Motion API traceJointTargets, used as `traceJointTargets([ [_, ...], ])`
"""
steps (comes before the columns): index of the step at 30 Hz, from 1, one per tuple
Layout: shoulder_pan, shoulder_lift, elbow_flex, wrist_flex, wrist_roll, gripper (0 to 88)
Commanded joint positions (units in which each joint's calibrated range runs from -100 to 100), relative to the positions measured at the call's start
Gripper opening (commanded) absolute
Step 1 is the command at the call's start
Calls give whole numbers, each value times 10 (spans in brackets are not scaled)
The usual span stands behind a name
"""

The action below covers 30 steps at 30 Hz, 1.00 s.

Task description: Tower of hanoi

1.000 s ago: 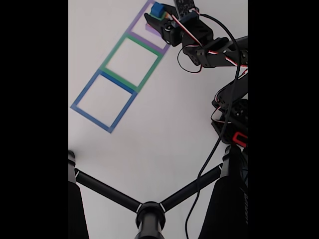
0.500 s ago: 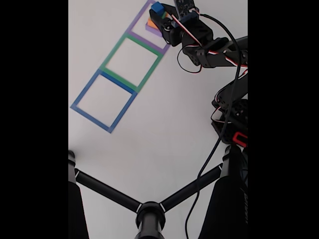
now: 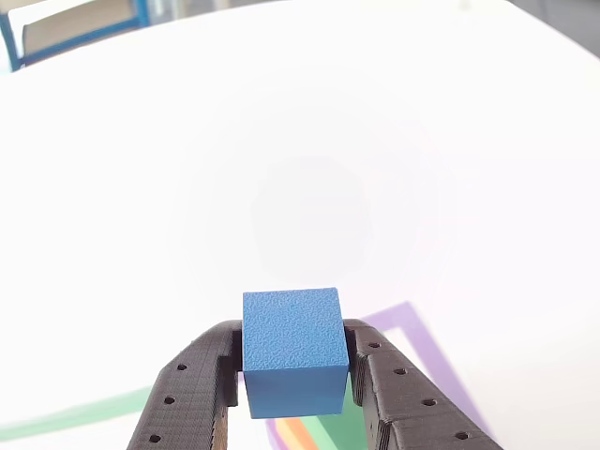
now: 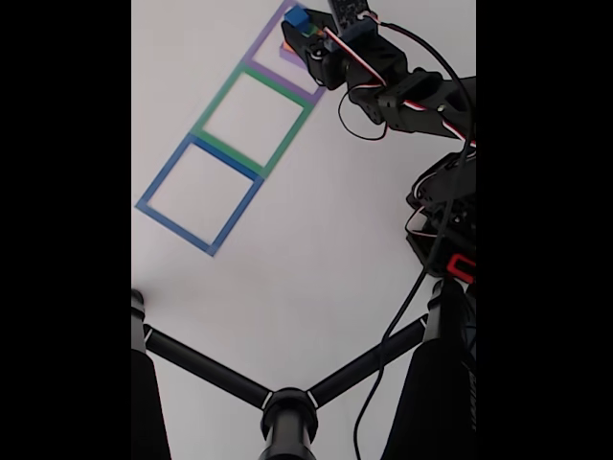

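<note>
My gripper (image 3: 292, 354) is shut on the small blue cube (image 3: 291, 328), one black finger (image 3: 187, 394) on each side, and holds it above the white table. Slivers of an orange block (image 3: 298, 434) and a green block (image 3: 333, 429) show just under the cube. In the fixed view the blue cube (image 4: 295, 16) sits in the gripper (image 4: 300, 24) at the top, over the purple tape square (image 4: 266, 35), where an orange block edge (image 4: 286, 43) peeks out. Most of the rest of the stack is hidden by the gripper.
A green tape square (image 4: 218, 103) and a blue tape square (image 4: 163, 172) lie in a row below the purple one. The arm's base (image 4: 450, 230) and its cables stand at the right. Black tripod legs (image 4: 287, 412) cross the bottom.
The gripper has lifted slightly with the blue cube, which now sits a little further left in the fixed view. The forearm has shifted with it.
</note>
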Motion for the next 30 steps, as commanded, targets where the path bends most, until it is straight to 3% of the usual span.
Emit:
traceJointTargets([
  [1,-14,-109,-75,155,6,24],
  [6,-16,-177,-199,391,6,21],
  [13,-43,-193,-496,778,6,18],
  [17,-68,-187,-645,943,6,19],
  [30,-150,-183,-829,1145,6,9],
])
